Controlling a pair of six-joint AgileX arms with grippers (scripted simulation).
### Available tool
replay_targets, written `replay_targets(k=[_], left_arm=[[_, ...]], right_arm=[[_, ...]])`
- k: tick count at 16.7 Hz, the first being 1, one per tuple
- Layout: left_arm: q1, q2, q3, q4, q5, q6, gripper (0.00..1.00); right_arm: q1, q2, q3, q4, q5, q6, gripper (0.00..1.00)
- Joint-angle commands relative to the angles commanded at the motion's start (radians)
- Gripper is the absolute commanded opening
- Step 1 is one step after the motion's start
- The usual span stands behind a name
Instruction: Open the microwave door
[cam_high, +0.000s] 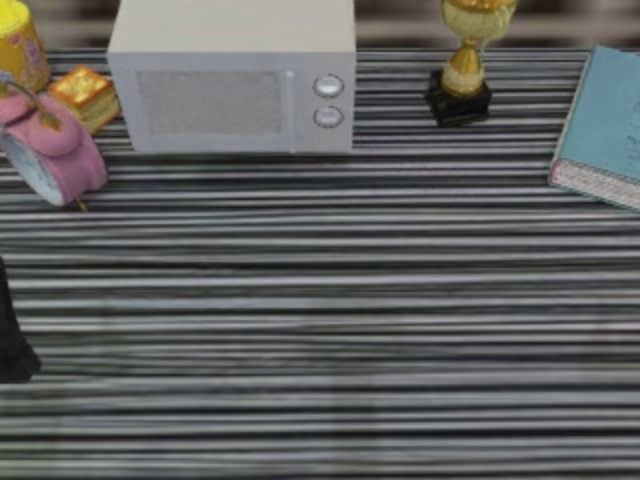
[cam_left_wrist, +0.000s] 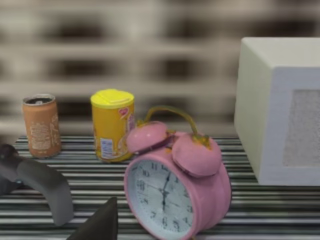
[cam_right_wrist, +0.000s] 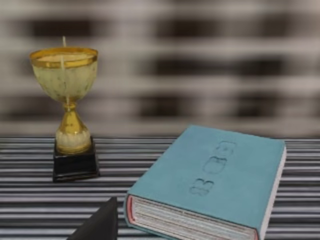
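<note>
Boxy light-grey microwave (cam_high: 232, 75), far left-centre; mesh-windowed white door (cam_high: 210, 102) shut, slim vertical handle (cam_high: 291, 105) upright. Left gripper (cam_left_wrist: 60, 210) nearer, near-left edge, apparently open, empty. Right gripper: cannot tell.

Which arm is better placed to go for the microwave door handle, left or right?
Left, probably. The microwave sits at the table's far left, door closed; the left wrist view shows its side beyond the pink alarm clock. The right wrist view faces only the trophy and book.
</note>
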Motion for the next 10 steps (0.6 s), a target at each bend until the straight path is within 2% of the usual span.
replay_targets(k=[5, 10], left_arm=[[-0.021, 0.061, 0.058, -0.045, -0.010, -0.015, 1.00], [-0.111, 0.373, 0.357, -0.234, -0.057, -0.091, 1.00]], right_arm=[[0.000, 0.000, 0.000, 0.000, 0.000, 0.000, 1.00], [0.000, 0.000, 0.000, 0.000, 0.000, 0.000, 1.00]])
